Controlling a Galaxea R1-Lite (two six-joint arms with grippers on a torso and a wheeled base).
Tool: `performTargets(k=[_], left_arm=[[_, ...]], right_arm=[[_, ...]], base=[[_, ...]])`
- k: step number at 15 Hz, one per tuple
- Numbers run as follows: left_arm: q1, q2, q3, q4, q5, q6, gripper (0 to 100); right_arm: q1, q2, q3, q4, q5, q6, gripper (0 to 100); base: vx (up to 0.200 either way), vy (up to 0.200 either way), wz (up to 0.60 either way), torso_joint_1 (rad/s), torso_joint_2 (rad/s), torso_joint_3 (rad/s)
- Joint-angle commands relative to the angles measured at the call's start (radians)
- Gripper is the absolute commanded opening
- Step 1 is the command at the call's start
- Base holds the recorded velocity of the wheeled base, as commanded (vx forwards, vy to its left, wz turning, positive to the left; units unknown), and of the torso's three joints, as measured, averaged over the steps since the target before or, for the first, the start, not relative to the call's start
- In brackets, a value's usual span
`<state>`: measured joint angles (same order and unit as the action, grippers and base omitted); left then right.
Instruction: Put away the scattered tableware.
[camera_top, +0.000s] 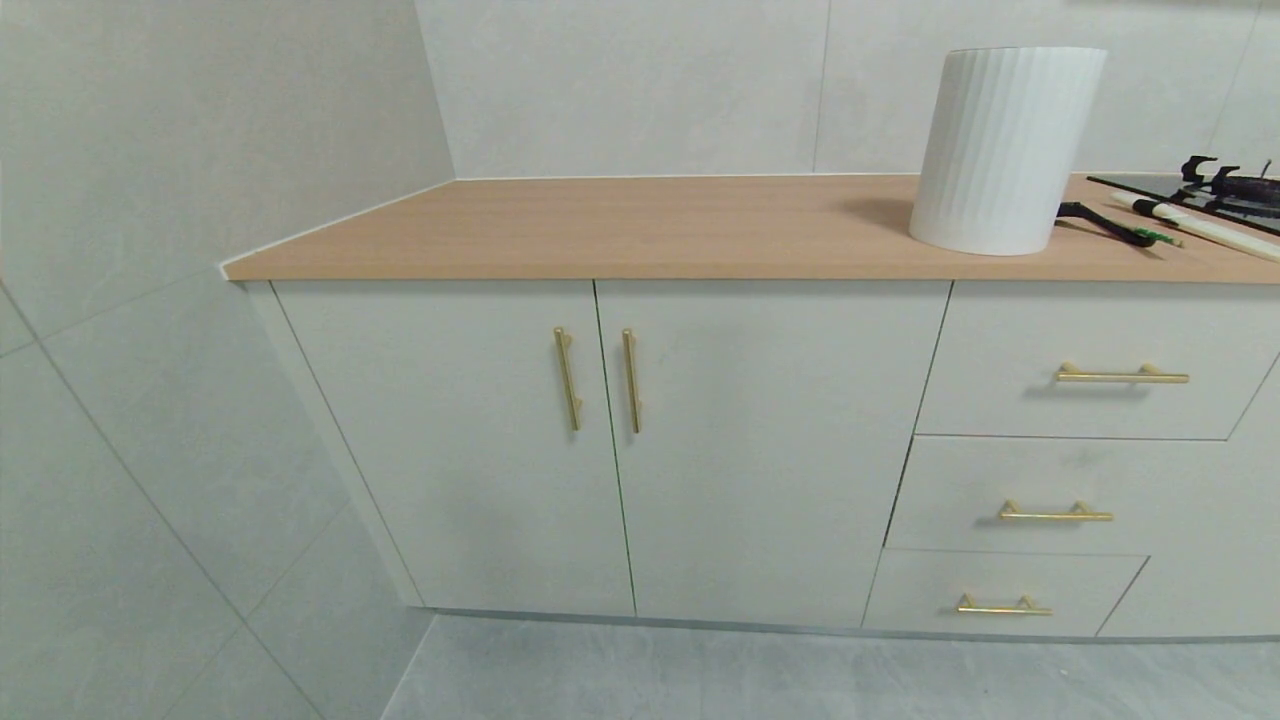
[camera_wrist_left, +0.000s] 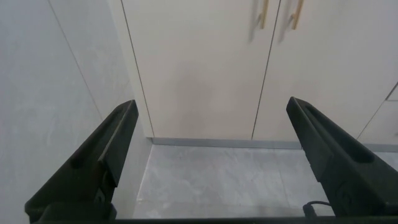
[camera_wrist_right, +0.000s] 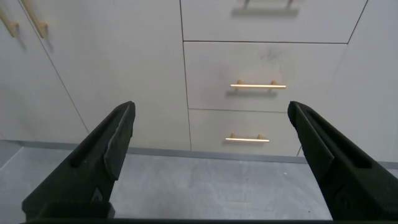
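A white ribbed cylindrical holder (camera_top: 1005, 148) stands upright on the wooden countertop (camera_top: 620, 225) toward the right. Just right of it lie a black-handled utensil (camera_top: 1110, 224) and a thick pale stick-like utensil with a black band, with the cooktop's dark burner (camera_top: 1235, 186) at the far right edge. My left gripper (camera_wrist_left: 211, 115) is open, low down, facing the cabinet doors and the floor. My right gripper (camera_wrist_right: 210, 115) is open too, low in front of the drawers, with nothing between its fingers.
Below the counter are two cabinet doors with gold handles (camera_top: 598, 380) and three drawers (camera_top: 1090, 375) on the right. A tiled wall (camera_top: 150, 300) closes the left side. A dark cooktop (camera_top: 1200, 195) sits at the counter's far right. Grey floor (camera_top: 800, 680) lies in front.
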<state>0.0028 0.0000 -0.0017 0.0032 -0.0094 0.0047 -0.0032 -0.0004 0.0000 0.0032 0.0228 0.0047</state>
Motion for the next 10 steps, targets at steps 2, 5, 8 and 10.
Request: performTargets(k=[2, 5, 8, 10], left_arm=[[0.0, 0.0, 0.0, 0.0, 0.0, 0.0, 100], [0.0, 0.002, 0.0, 0.0, 0.0, -0.002, 100], [0.0, 0.002, 0.0, 0.0, 0.0, -0.002, 100], [0.0, 0.002, 0.0, 0.0, 0.0, -0.003, 100]], right_arm=[[0.0, 0.002, 0.0, 0.0, 0.0, 0.001, 100], [0.0, 0.002, 0.0, 0.0, 0.0, 0.001, 100], [0.0, 0.002, 0.0, 0.0, 0.0, 0.003, 100], [0.0, 0.002, 0.0, 0.0, 0.0, 0.003, 100]], base=[[0.0, -0.2, 0.0, 0.002, 0.0, 0.0], [0.0, -0.2, 0.0, 0.007, 0.0, 0.002], [0.0, -0.2, 0.0, 0.001, 0.0, -0.001], [0.0, -0.1, 0.0, 0.004, 0.0, 0.004]])
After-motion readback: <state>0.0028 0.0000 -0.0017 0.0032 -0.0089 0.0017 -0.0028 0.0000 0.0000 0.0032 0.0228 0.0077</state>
